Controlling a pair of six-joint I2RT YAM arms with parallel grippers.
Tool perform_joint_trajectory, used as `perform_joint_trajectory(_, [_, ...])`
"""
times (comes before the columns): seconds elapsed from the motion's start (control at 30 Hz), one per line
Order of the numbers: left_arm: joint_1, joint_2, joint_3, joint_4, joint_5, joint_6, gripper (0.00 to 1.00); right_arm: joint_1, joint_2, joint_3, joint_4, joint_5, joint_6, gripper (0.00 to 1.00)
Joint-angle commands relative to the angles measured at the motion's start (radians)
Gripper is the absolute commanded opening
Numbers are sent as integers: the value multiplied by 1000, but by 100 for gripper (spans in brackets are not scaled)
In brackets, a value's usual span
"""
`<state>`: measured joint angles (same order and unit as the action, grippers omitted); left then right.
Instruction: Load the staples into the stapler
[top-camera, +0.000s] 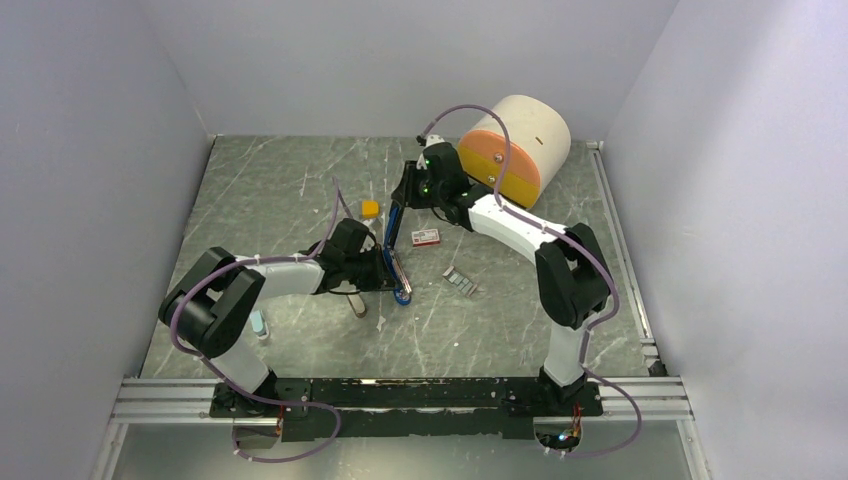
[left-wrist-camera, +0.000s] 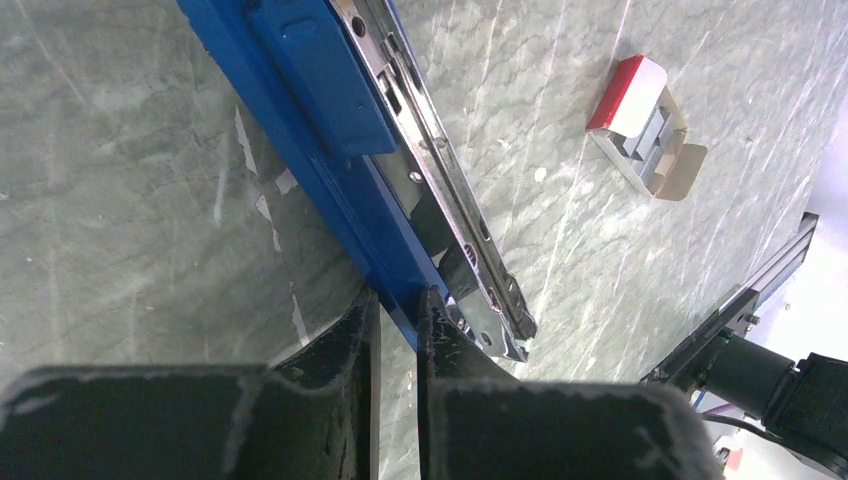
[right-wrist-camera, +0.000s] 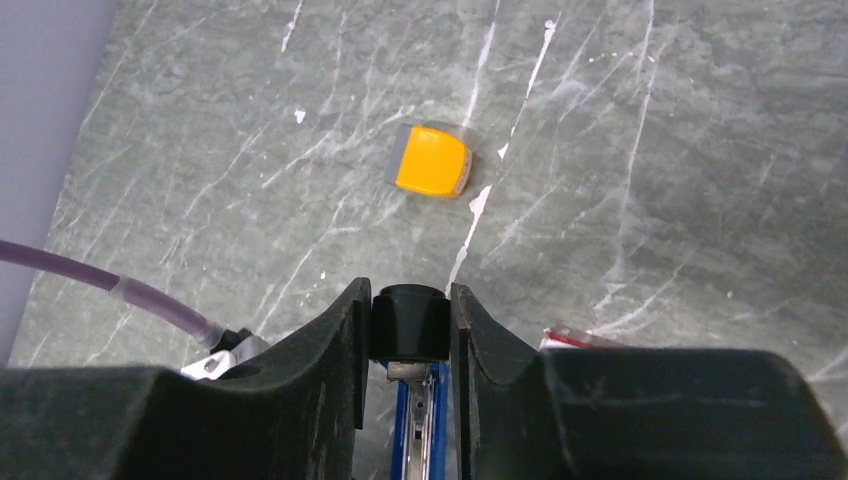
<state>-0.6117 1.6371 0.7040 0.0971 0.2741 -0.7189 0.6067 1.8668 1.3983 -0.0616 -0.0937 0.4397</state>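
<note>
**A:** Grey marbled table, white walls. Both hands are clenched on the blue stapler: left hand on its base, right hand on the raised arm's black end.

**B:** Where are the staples?

**A:** In the open box on the table, just right of it. I'd pin the base and swing the arm fully open first. The red-and-white box lies open with grey strips inside.

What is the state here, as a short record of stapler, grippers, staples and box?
stapler: blue metal stapler, swung open, steel rail exposed
left gripper: shut on the stapler's lower half
right gripper: shut on the upper arm's black end
staples: grey staple strips, in the open box on the grey table, not loaded
box: small red-and-white cardboard box, open, beside the stapler
</note>
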Motion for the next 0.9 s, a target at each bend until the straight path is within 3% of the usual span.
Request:
perform_joint_trajectory(0.0, [-37,43,-28,-34,-84,102,14,12,46,20,-11,-66,-28,30])
perform_joint_trajectory(0.57, [-36,82,-30,-36,-98,35,17,12,131,102,-88,-26,7,47])
perform_joint_trajectory(0.87, [-15,81,-3,-54,-88,9,26,12,74,121,-110,17,9,59])
